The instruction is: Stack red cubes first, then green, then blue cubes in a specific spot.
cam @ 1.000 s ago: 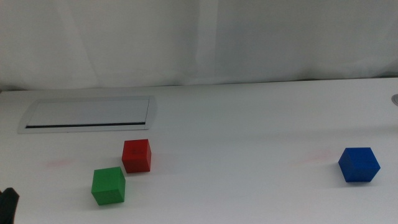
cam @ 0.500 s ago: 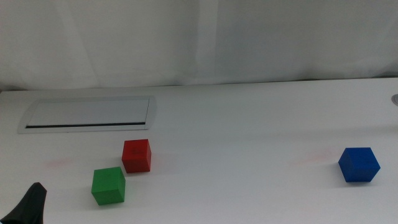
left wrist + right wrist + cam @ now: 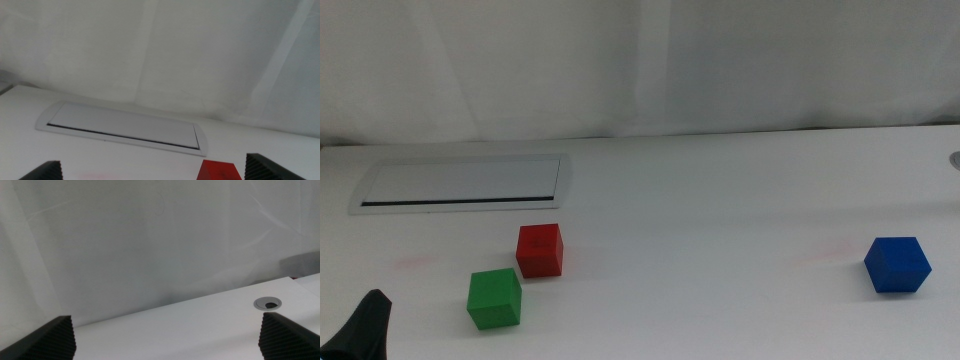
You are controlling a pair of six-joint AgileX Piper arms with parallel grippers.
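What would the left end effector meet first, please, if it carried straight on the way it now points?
Probably the grey curtain behind the table, which rises beyond the open jaws of the left end effector in its wrist view. The green cube is closer in the middle view, but seems below that line.

Table layout, middle view. Left half: the green lies nearest the front edge, with the red cube just behind it to the right — near, corners apart. Behind both, a recessed panel sits flat in the tabletop. Far right: the blue cube — well apart from the others. Front left corner: left gripper.
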